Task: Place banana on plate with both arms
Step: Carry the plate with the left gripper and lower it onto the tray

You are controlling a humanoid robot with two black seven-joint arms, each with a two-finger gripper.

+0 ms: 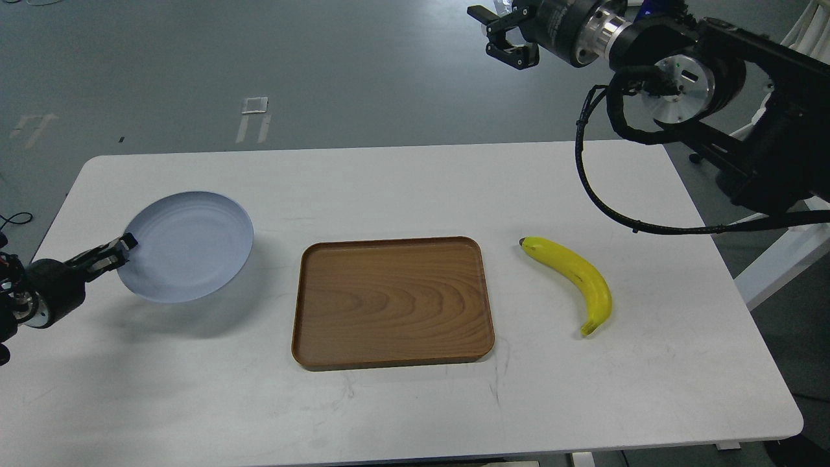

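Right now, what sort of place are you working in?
Probably a robotics lab or test workspace: a plain white table on a bare grey floor with tape marks, and a staged wooden tray.

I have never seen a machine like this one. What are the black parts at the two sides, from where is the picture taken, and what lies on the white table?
The picture is taken from the robot's own head, looking forward and down. The black parts are its two arms. The left gripper grips the rim of a round pale blue plate, which seems lifted and tilted above the white table, judging by its shadow. The right gripper hangs high beyond the table, holding nothing; its fingers look parted. On the table lie a rectangular brown wooden tray in the middle and a curved yellow banana to its right, untouched.
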